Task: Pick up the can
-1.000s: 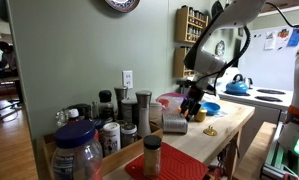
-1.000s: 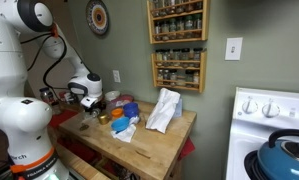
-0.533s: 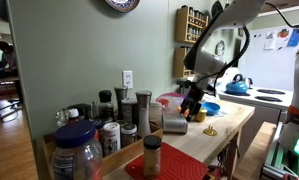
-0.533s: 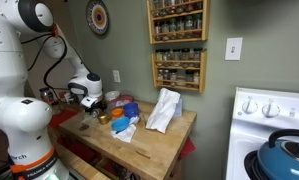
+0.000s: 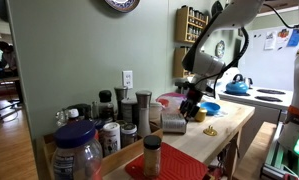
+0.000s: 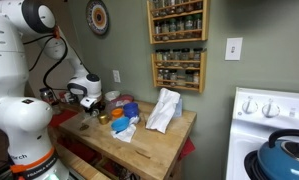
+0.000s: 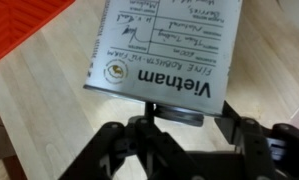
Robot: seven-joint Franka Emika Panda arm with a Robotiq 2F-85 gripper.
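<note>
The can has a white printed label reading "Vietnam" and fills the upper middle of the wrist view, on the wooden counter. My gripper is open, with one dark finger on each side of the can's near end. I cannot tell whether the pads touch it. In an exterior view the can lies grey on its side on the counter, with the gripper right at its upper side. The gripper also shows in an exterior view at the counter's far left, where the can is hidden.
Several dark-lidded spice jars stand next to the can. A big blue-lidded plastic jar and a spice jar stand in front. A blue bowl, a white bag and a red mat are nearby.
</note>
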